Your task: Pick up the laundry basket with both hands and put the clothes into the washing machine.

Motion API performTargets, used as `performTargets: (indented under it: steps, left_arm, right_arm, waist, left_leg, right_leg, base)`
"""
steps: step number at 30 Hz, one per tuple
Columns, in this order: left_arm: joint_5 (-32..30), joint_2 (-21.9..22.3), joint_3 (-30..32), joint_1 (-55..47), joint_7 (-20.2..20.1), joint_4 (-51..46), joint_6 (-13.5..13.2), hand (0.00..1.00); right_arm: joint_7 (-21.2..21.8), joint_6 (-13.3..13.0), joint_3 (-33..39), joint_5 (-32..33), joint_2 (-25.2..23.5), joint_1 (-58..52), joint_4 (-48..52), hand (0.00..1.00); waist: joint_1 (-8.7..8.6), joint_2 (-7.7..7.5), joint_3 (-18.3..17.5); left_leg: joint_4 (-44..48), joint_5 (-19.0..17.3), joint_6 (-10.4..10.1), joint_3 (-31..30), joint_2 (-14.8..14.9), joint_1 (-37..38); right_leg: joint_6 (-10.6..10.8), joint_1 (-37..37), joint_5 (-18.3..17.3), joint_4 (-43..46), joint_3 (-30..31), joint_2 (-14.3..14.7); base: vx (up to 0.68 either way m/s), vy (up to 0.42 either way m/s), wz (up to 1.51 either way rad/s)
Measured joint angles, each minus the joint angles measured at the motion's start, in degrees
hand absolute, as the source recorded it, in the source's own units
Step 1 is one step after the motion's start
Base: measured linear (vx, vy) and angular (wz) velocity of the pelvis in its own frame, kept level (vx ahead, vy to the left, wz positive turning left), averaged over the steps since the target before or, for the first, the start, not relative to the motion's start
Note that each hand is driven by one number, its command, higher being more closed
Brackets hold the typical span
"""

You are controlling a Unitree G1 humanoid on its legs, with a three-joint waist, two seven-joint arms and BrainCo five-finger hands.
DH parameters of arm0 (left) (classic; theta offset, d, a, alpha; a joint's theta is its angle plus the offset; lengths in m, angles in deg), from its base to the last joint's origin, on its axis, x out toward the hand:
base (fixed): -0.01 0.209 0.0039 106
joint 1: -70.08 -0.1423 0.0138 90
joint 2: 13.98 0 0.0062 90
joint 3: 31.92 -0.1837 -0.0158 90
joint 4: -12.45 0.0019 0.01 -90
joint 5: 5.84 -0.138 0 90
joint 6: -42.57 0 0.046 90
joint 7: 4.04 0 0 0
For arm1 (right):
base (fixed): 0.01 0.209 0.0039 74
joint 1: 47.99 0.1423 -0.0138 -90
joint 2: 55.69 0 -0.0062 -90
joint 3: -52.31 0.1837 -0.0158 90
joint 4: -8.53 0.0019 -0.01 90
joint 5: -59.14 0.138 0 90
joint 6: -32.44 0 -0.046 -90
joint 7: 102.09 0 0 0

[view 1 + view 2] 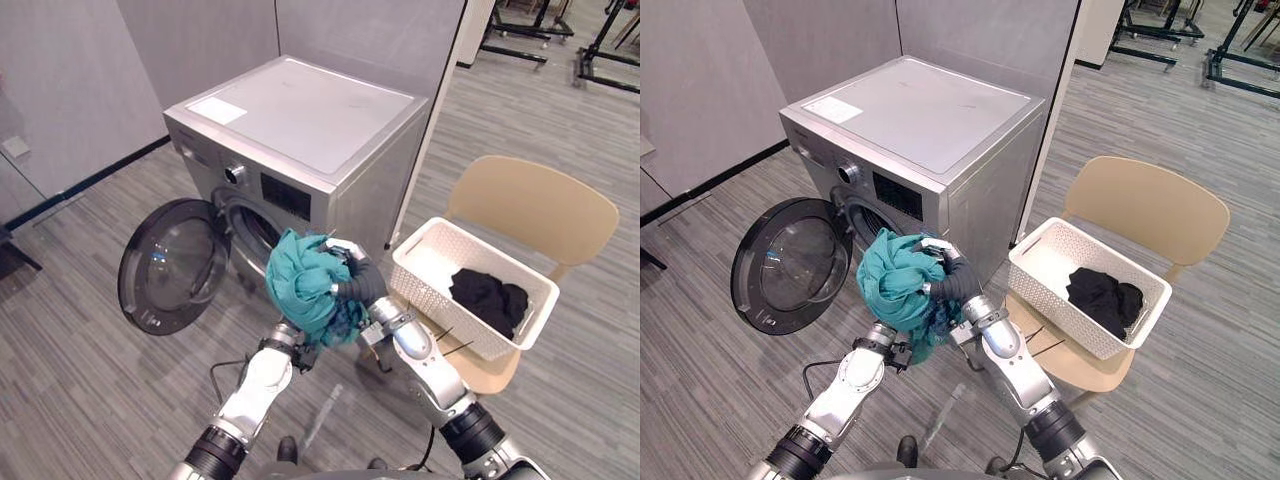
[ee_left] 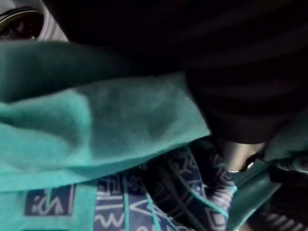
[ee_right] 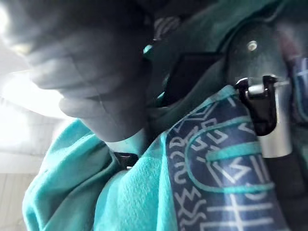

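A teal garment (image 1: 300, 280) with a dark patterned part hangs bunched between my two hands, right in front of the washing machine's open drum (image 1: 255, 232). My right hand (image 1: 355, 278) is at its upper right side, with its fingers opening on the cloth. My left hand (image 2: 236, 156) reaches up into the cloth from below and its fingers are buried in the folds. The white laundry basket (image 1: 420, 285) rests on a tan chair (image 1: 540, 205) to the right, with black clothes (image 1: 488, 298) lying in it.
The silver washing machine (image 1: 300, 110) stands against a grey wall. Its round dark door (image 1: 165, 265) is swung open to the left. Grey plank floor spreads all around, and black metal frames (image 1: 600, 45) stand at the far right.
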Motion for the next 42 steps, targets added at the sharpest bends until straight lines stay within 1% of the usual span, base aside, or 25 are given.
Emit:
performTargets:
  steps: [6, 8, 11, 15, 21, 23, 24, 25, 26, 27, 28, 29, 30, 31, 32, 33, 34, 35, 36, 37, 38, 39, 40, 41, 42]
  left_arm:
    - [0.5, 2.4, 7.6, -4.3, -0.1, 0.4, 0.6, 1.00]
    - [0.5, 2.9, 12.5, -6.3, -0.1, 0.4, 0.8, 1.00]
    - [0.5, 3.0, 17.9, -8.7, 0.0, 0.4, 0.9, 1.00]
    - [0.6, 3.0, 21.3, -12.4, -0.1, 0.4, 1.0, 1.00]
    - [2.9, 3.2, 22.3, -16.1, -0.4, 1.7, 1.7, 1.00]
    - [5.0, 3.3, 22.4, -15.8, -1.6, 5.6, 1.9, 1.00]
    - [5.1, 3.5, 22.4, -15.8, -1.6, 6.3, 2.1, 1.00]
    - [5.4, 4.1, 22.4, -15.9, -2.0, 7.5, 2.7, 1.00]
    - [6.1, 4.7, 22.1, -16.0, -2.7, 7.8, 3.4, 1.00]
    - [6.2, 5.0, 22.1, -16.0, -2.8, 7.9, 3.4, 1.00]
    - [6.3, 5.5, 22.3, -15.9, -2.7, 8.1, 3.5, 1.00]
    - [6.4, 6.0, 22.2, -15.8, -2.8, 8.6, 3.4, 1.00]
    - [6.4, 6.2, 22.2, -15.8, -2.8, 9.1, 3.5, 1.00]
    - [6.4, 6.2, 22.2, -16.1, -2.9, 10.0, 3.6, 1.00]
    - [6.4, 6.0, 22.4, -16.3, -2.9, 11.1, 3.9, 1.00]
    - [6.4, 5.8, 22.4, -16.3, -2.9, 11.7, 4.0, 1.00]
    - [6.3, 5.6, 22.6, -16.5, -3.2, 12.6, 4.2, 1.00]
    - [6.3, 5.6, 22.6, -16.9, -4.0, 12.9, 4.4, 1.00]
    - [6.2, 5.7, 22.6, -17.5, -4.1, 12.8, 4.4, 1.00]
    - [6.2, 6.2, 22.4, -18.6, -4.2, 12.8, 4.5, 1.00]
    - [6.2, 6.3, 22.2, -19.0, -4.2, 12.7, 4.6, 1.00]
    - [6.1, 6.3, 22.2, -19.2, -4.6, 12.1, 4.7, 1.00]
    - [6.1, 6.0, 22.2, -19.3, -4.8, 10.9, 5.0, 1.00]
    - [6.0, 5.3, 21.7, -18.6, -4.8, 9.6, 5.2, 1.00]
    - [6.0, 5.0, 21.8, -18.3, -4.7, 9.1, 5.1, 1.00]
  right_arm:
    - [-0.3, -0.1, 7.3, -15.6, 2.5, -7.8, 2.5, 0.00]
    - [-0.4, -0.1, 12.0, -19.6, 4.0, -11.6, 2.9, 0.00]
    - [-0.4, -0.1, 18.5, -21.3, 5.8, -16.4, 3.0, 0.00]
    - [-0.4, -0.1, 23.3, -24.0, 6.4, -21.9, 2.2, 0.00]
    - [-0.3, 0.1, 25.4, -26.1, 4.4, -24.1, -14.1, 0.00]
    - [-0.4, 1.2, 26.8, -26.9, 2.7, -23.5, -22.3, 0.00]
    - [-0.5, 1.4, 27.2, -27.2, 2.4, -23.2, -24.0, 0.00]
    - [-0.9, 2.2, 28.0, -27.3, 1.8, -22.5, -27.1, 0.00]
    - [-2.1, 2.4, 29.3, -27.3, 1.0, -22.4, -29.8, 0.00]
    - [-2.7, 2.5, 30.1, -27.3, 0.4, -22.2, -31.2, 0.00]
    - [-3.3, 2.9, 31.1, -27.3, -0.2, -22.1, -32.8, 0.00]
    - [-4.5, 3.4, 31.4, -27.3, -0.2, -21.4, -34.2, 0.00]
    - [-5.0, 3.6, 31.5, -27.3, -0.2, -21.1, -35.0, 0.00]
    - [-5.5, 4.1, 31.8, -27.2, -0.2, -19.9, -36.5, 0.00]
    - [-5.6, 4.6, 31.8, -27.2, -0.9, -18.4, -37.7, 0.00]
    - [-5.7, 4.6, 31.8, -27.2, -1.5, -17.7, -38.0, 0.00]
    - [-6.1, 4.6, 31.8, -27.2, -2.4, -16.9, -38.1, 0.00]
    - [-6.6, 4.7, 31.9, -27.2, -3.0, -16.4, -38.3, 0.00]
    - [-6.6, 4.7, 31.9, -27.2, -3.2, -16.2, -38.4, 0.00]
    - [-6.6, 4.8, 31.9, -27.2, -3.1, -16.2, -38.5, 0.00]
    - [-6.7, 5.0, 31.9, -27.2, -3.0, -16.4, -38.4, 0.00]
    - [-6.7, 5.2, 31.8, -27.2, -2.9, -17.1, -38.2, 0.00]
    - [-6.7, 5.6, 31.7, -27.2, -3.1, -17.5, -38.0, 0.00]
    - [-6.7, 5.7, 31.1, -26.6, -4.0, -18.4, -37.9, 0.00]
    - [-6.7, 5.7, 30.7, -26.2, -4.2, -18.7, -37.9, 0.00]
  waist:
    - [0.04, -0.08, 0.0]
    - [-0.05, -0.17, -0.1]
    - [-0.13, -0.17, -0.1]
    - [-0.24, -0.19, -0.1]
    - [-0.49, -0.12, 0.0]
    - [-1.28, 0.17, 0.3]
    - [-1.42, 0.35, 0.6]
    - [-1.48, 0.66, 1.3]
    - [-1.69, 0.91, 1.6]
    - [-1.63, 0.74, 1.8]
    - [-1.64, 0.72, 2.0]
    - [-1.69, 0.72, 2.5]
    - [-1.71, 1.08, 2.5]
    - [-1.59, 1.88, 2.7]
    - [-1.30, 1.39, 3.0]
    - [-1.29, 1.06, 3.2]
    - [-1.32, 0.42, 3.6]
    - [-1.16, -0.50, 4.2]
    - [-1.10, -0.99, 4.5]
    - [-1.39, -1.32, 4.8]
    - [-1.64, -1.35, 4.9]
    - [-1.70, -1.77, 5.6]
    - [-1.87, -1.43, 6.4]
    - [-2.40, -1.04, 7.6]
    - [-2.68, -1.36, 7.8]
  left_leg:
    - [-0.6, 0.2, -0.2, 0.2, 0.2, 0.4]
    - [-0.8, 0.2, -0.2, 0.6, 0.2, 0.6]
    - [-0.8, 0.1, -0.2, 0.7, 0.1, 0.6]
    - [-0.8, 0.1, -0.2, 0.7, 0.1, 0.7]
    - [-0.4, 0.1, -0.2, -0.2, -0.1, -1.4]
    - [2.4, 0.1, -0.2, -3.0, -0.9, -5.3]
    - [3.0, 0.1, -0.2, -3.8, -1.2, -6.3]
    - [3.6, 0.6, 0.5, -4.2, -1.8, -7.6]
    - [4.0, 0.9, 3.6, -0.5, -2.5, -8.9]
    - [4.7, -0.1, 6.1, 2.0, -2.5, -9.5]
    - [6.4, -1.4, 7.8, 9.2, -1.0, -10.5]
    - [7.0, -1.5, 7.6, 15.3, 0.2, -11.0]
    - [7.0, -1.3, 7.5, 17.5, 0.5, -11.0]
    - [6.9, 0.4, 5.1, 18.9, 0.7, -10.9]
    - [6.8, 0.5, 4.6, 17.9, -0.2, -10.9]
    - [6.8, 0.2, 4.6, 17.4, -0.7, -10.7]
    - [7.3, -0.8, 5.1, 16.6, -2.1, -10.7]
    - [9.4, -3.7, 5.6, 16.5, -3.3, -10.7]
    - [10.7, -5.1, 5.6, 16.3, -3.8, -10.5]
    - [13.7, -8.0, 6.3, 15.5, -5.2, -10.5]
    - [15.2, -9.3, 6.6, 15.1, -5.8, -10.5]
    - [17.7, -11.7, 7.5, 14.2, -7.0, -9.9]
    - [18.8, -13.0, 8.1, 13.0, -7.0, -8.5]
    - [19.7, -14.9, 8.6, 10.1, -6.9, -6.8]
    - [19.5, -15.2, 8.6, 9.0, -6.9, -6.2]
  right_leg:
    - [-0.3, -0.3, -0.6, 0.7, 0.8, 0.6]
    - [-0.4, -0.5, -0.7, 0.9, 1.4, 0.6]
    - [-0.4, -0.5, -0.7, 0.8, 1.4, 0.6]
    - [-0.3, -0.5, -0.8, 0.9, 1.5, 0.6]
    - [0.2, -1.1, -1.6, 0.9, -0.1, -0.1]
    - [0.3, -2.3, -2.2, 1.7, -3.3, -0.9]
    - [0.4, -2.7, -2.6, 2.3, -4.3, -1.3]
    - [0.5, -2.9, -3.4, 3.4, -6.7, -2.2]
    - [0.4, -2.8, -4.0, 4.4, -9.8, -3.5]
    - [0.6, -2.8, -4.5, 4.7, -11.2, -4.3]
    - [1.0, -2.4, -4.8, 4.9, -14.2, -5.3]
    - [1.5, -2.2, -5.0, 5.3, -16.9, -6.2]
    - [1.9, -2.1, -5.3, 5.8, -17.7, -6.7]
    - [2.8, -1.6, -5.9, 7.0, -19.1, -7.4]
    - [3.4, -1.2, -6.2, 7.3, -19.7, -8.3]
    - [3.9, -0.7, -6.2, 7.2, -20.1, -8.6]
    - [4.8, 0.0, -6.7, 7.7, -20.9, -10.1]
    - [6.3, 0.2, -8.0, 10.7, -21.1, -12.6]
    - [6.8, 0.0, -9.0, 13.4, -20.7, -14.2]
    - [6.7, -0.8, -10.0, 20.4, -18.7, -17.9]
    - [5.9, -2.0, -9.8, 24.9, -16.8, -19.7]
    - [0.2, -5.5, -7.9, 34.7, -10.5, -22.3]
    - [-4.4, -8.8, -4.1, 42.0, -3.5, -22.4]
    - [0.0, -13.0, -7.4, 48.3, 6.9, -18.1]
    - [0.9, -14.4, -9.4, 48.9, 9.0, -15.8]
  base:
    - [0.04, -0.019, -0.03]
    - [0.04, -0.001, -0.07]
    - [0.01, 0.001, -0.01]
    - [0.00, 0.000, 0.00]
    - [-0.02, 0.008, 0.12]
    - [-0.02, 0.021, 0.68]
    - [0.00, 0.012, 0.87]
    - [-0.02, 0.041, 1.04]
    - [-0.01, 0.063, 1.17]
    - [0.02, 0.069, 1.36]
    - [0.10, 0.048, 1.32]
    - [0.13, 0.040, 1.23]
    - [0.16, 0.051, 1.01]
    - [0.15, 0.064, 0.70]
    - [0.15, 0.059, 0.59]
    - [0.17, 0.103, 0.44]
    - [0.19, 0.151, 0.39]
    - [0.20, 0.151, 0.32]
    - [0.17, 0.148, 0.31]
    - [0.15, 0.116, 0.29]
    - [0.22, 0.214, 0.44]
    - [0.26, 0.237, 0.41]
    - [0.32, 0.220, 0.73]
    - [0.28, 0.121, 0.76]
    - [0.30, 0.046, 0.88]
